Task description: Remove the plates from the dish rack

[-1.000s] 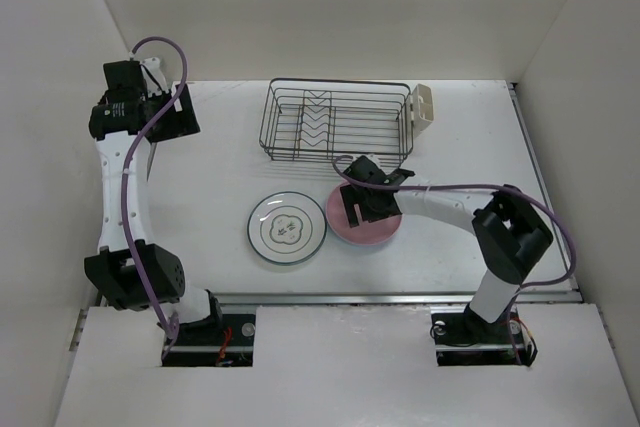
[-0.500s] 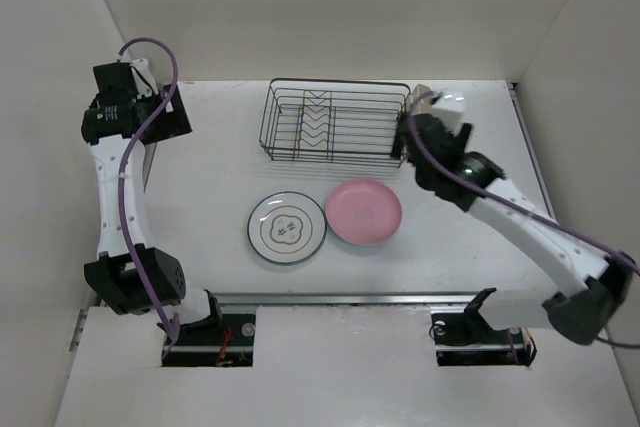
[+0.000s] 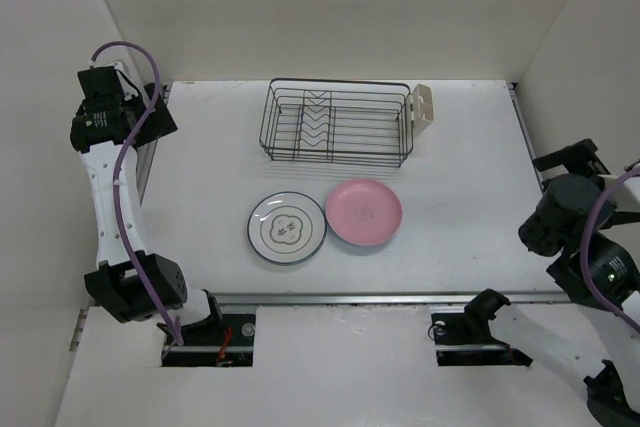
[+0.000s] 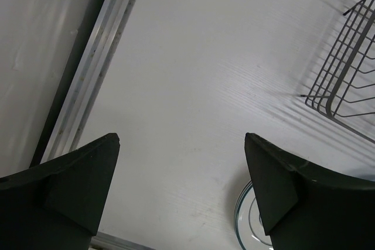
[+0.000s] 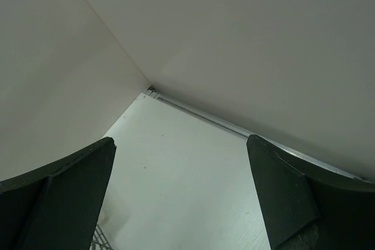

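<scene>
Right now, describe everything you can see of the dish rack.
The dish rack is a rectangular basket of thin black wire, with a row of upright V-shaped dividers inside and a small cream cup fixed on its right end. It stands level on the white table near the far wall, with its long side toward the arms. It is empty, and nothing else touches it. Only one corner of it shows in the left wrist view.

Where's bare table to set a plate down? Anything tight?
Bare: the wide patch right of the pink plate and dish rack, out to the right rail; also the patch left of the rack and flower plate. Tight: the narrow strip between rack and plates; the two plates sit edge to edge.
</scene>
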`<state>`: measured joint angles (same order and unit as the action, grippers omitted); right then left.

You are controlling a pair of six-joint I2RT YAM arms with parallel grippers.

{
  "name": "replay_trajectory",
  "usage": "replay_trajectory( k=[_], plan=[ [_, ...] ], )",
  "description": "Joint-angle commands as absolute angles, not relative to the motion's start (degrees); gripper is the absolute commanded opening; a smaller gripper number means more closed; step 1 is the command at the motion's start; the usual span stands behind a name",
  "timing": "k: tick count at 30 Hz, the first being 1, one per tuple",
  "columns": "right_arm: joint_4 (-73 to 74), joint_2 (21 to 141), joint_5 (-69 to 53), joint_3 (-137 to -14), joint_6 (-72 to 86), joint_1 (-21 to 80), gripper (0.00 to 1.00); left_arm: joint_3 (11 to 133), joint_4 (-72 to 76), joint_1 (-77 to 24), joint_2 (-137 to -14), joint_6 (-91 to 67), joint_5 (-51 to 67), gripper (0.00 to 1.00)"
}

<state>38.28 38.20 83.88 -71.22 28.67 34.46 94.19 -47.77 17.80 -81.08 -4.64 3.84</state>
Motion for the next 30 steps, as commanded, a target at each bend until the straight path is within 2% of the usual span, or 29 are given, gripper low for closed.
replay_trajectory(
  k=[1,30],
  plan=[
    [37.27,39.11,87.01,-67.85,26.63,34.37,1.0,93.87,-46.32,18.02,-79.28,-5.89,2.9,0.86],
    [36.39,42.98,84.81,-68.29,26.1,34.37,1.0,92.29,-45.79,18.02,-78.13,-5.89,3.43,0.87]
  ],
)
